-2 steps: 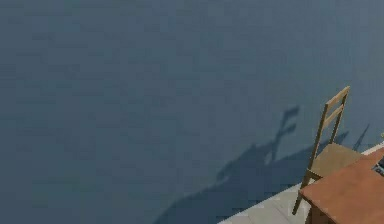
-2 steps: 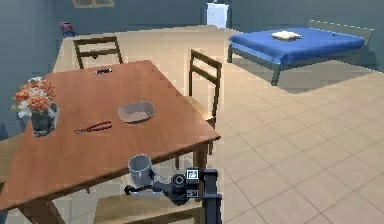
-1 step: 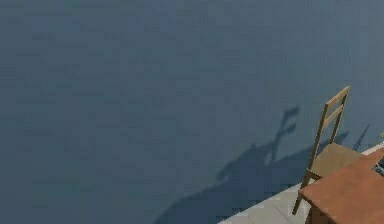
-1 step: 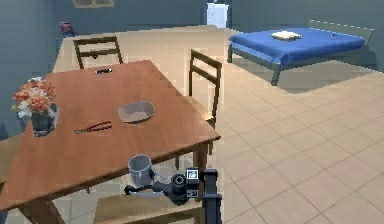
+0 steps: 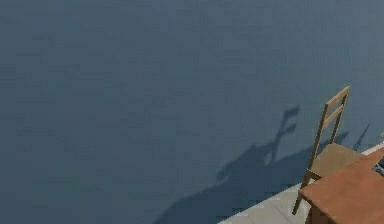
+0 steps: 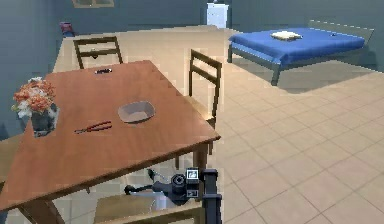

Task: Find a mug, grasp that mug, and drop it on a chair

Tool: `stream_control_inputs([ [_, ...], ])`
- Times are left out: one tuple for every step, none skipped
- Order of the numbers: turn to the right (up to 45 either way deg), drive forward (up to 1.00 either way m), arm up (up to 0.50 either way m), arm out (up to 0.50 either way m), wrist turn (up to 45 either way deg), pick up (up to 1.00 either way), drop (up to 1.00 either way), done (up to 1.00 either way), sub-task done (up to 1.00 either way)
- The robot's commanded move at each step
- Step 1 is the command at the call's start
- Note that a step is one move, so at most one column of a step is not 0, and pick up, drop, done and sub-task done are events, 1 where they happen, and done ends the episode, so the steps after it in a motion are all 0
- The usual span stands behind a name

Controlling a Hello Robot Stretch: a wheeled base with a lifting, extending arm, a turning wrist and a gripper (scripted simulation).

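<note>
Our gripper (image 6: 158, 186) hangs low by the wooden surface (image 6: 100, 145), a chair seat (image 6: 125, 209) behind it; we cannot tell how the fingers (image 6: 148, 184) stand or whether they hold anything. A pale blob (image 6: 164, 201) there may be the mug. A bowl (image 6: 136, 112) and flower vase (image 6: 38, 108) stand on the surface, a blue bed (image 6: 290, 45) beyond.

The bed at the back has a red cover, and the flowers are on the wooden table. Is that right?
Not quite. The bed has a blue cover, not a red one, as the arm side view shows. The flowers do stand on the wooden table.
</note>
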Motion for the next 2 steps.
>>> stream_control_inputs([
  [0.0,0.0,0.1,0.0,0.0,0.0,0.0,0.0,0.0],
  [0.0,0.0,0.0,-0.08,0.0,0.0,0.0,0.0,0.0],
])
